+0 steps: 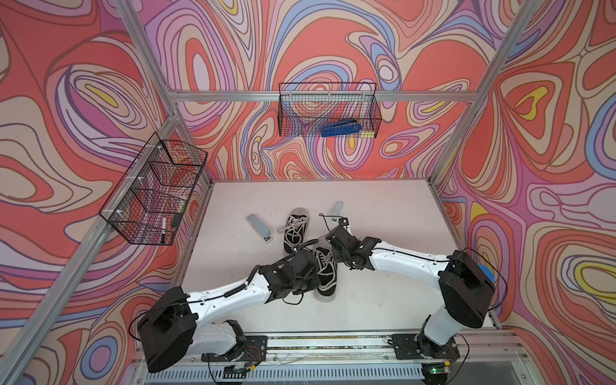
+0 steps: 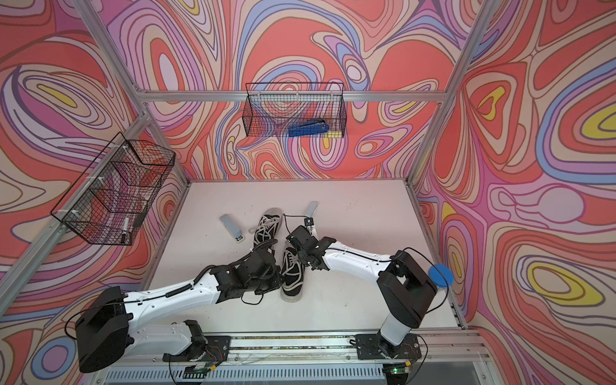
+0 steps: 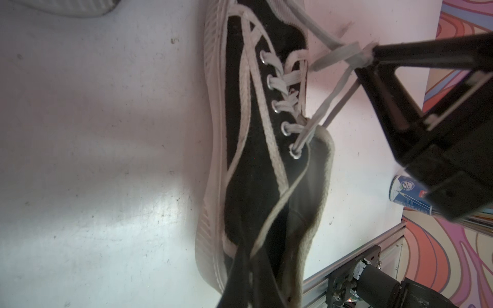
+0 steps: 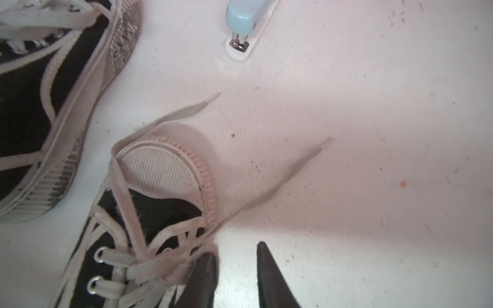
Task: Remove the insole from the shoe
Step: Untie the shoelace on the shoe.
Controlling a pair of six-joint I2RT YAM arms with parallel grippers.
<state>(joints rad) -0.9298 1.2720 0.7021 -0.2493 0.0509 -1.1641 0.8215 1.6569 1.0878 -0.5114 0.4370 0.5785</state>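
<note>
Blue stapler (image 1: 340, 128) in wire basket (image 1: 293, 110), left end effector (image 3: 248, 269) closed, right end effector (image 4: 236, 250) narrowly parted

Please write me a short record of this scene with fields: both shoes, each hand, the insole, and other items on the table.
near shoe: black, white laces, on the table
far shoe: black, beside the near shoe's toe
left hand: shut, on the near shoe's lace
right hand: open, one finger against the laces
insole: not seen outside the shoe
other items: stapler, light blue; second stapler
</note>
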